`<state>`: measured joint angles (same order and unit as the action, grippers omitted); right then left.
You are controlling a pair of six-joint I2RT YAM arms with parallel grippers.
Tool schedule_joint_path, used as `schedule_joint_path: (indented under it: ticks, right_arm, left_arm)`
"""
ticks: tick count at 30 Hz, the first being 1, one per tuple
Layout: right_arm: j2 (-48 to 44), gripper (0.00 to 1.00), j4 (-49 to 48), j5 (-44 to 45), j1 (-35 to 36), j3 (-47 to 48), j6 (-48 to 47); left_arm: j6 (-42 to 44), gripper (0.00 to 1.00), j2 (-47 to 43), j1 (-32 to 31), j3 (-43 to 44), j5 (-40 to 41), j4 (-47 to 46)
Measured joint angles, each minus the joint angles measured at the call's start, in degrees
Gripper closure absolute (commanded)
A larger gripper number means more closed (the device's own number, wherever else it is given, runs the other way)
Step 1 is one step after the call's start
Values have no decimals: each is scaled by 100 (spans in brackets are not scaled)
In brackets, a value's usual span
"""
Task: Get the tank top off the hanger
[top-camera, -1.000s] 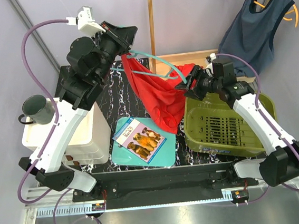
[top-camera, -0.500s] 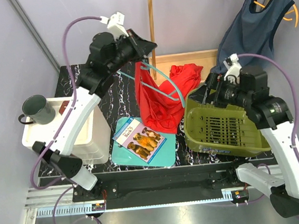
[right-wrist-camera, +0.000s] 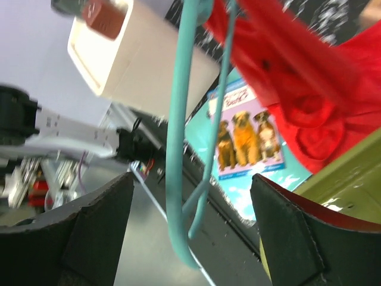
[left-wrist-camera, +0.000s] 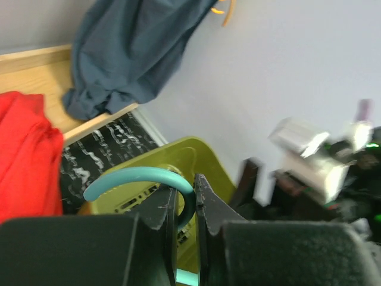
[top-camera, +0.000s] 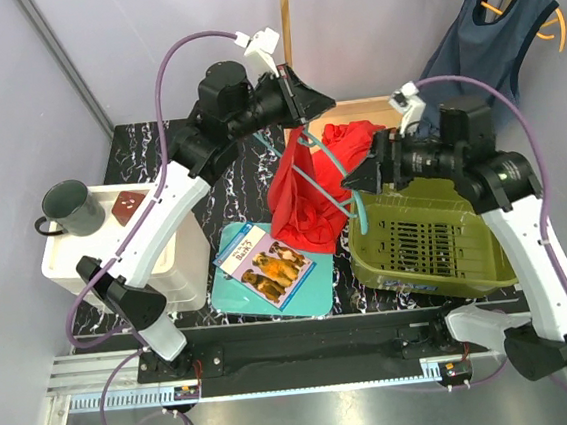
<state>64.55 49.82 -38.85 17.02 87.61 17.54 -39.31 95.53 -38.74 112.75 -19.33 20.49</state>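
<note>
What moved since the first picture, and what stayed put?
The left arm's fingers, shut on the teal plastic hanger, carried it and the red tank top rightward. The right arm's fingers backed off from the top, then returned, open, beside the hanger. The olive plastic basket, dog picture book and dark mug stayed put.

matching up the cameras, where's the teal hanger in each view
Top external: teal hanger at centre, between the arms, against the red tank top.
Left wrist: teal hanger bottom centre, its hook pinched in the left end effector.
Right wrist: teal hanger as a tall bar left of centre.
Shared landmark: red tank top, left edge in left wrist, upper right in right wrist.
</note>
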Motion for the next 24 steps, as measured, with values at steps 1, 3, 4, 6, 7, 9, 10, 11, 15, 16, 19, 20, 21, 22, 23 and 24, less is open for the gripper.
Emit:
schedule_joint_path:
  ticks: [1, 3, 4, 6, 7, 9, 10, 11, 15, 16, 19, 20, 21, 22, 23, 24]
  right_arm:
    - [70, 18, -2, -72, 111, -31, -39]
    - [125, 26, 0, -111, 382, -133, -83]
    - [125, 40, 4, -111, 479, -184, -92]
    - [107, 50, -11, -74, 636, -286, -83]
    - [92, 61, -26, -7, 667, -339, -48]
    - [33, 80, -66, 184, 680, -461, 37]
    - [-4, 99, -94, 278, 680, -520, 81]
    - [-46, 100, -118, 350, 680, -560, 111]
    - [-295, 100, -295, 507, 728, -717, 236]
    - [-358, 100, -308, 544, 728, -772, 284]
    - [-564, 100, -402, 802, 721, -940, 431]
    - [-638, 100, -415, 883, 719, -1001, 485]
    - [-697, 100, -420, 957, 719, -1049, 531]
    - [-745, 100, -420, 1010, 719, -1078, 557]
    - [-776, 100, -415, 1067, 719, -1088, 586]
    - [-798, 100, -426, 1102, 719, -1091, 610]
  left_arm:
    - [-15, 100, 20, -46, 50, 0, 0]
    - [-52, 100, 74, -107, 192, 0, 2]
    - [-81, 100, 114, -116, 264, 0, 0]
    - [-122, 100, 190, -118, 391, 2, -2]
    - [-131, 100, 216, -127, 426, 4, -2]
    - [-153, 100, 247, -131, 452, 4, -2]
    - [-155, 99, 249, -133, 452, 9, 4]
    - [-153, 95, 260, -138, 452, 26, 24]
    - [-177, 70, 291, -162, 452, 48, 55]
    - [-136, 64, 291, -179, 452, 70, 48]
    - [2, 39, 240, -192, 450, 68, 59]
    - [55, 33, 199, -175, 428, 76, 63]
    - [107, 31, 118, -153, 363, 87, 63]
    - [175, 31, 11, -122, 264, 98, 72]
    - [232, 31, -118, -90, 138, 111, 61]
    - [280, 32, -291, -55, -20, 131, 70]
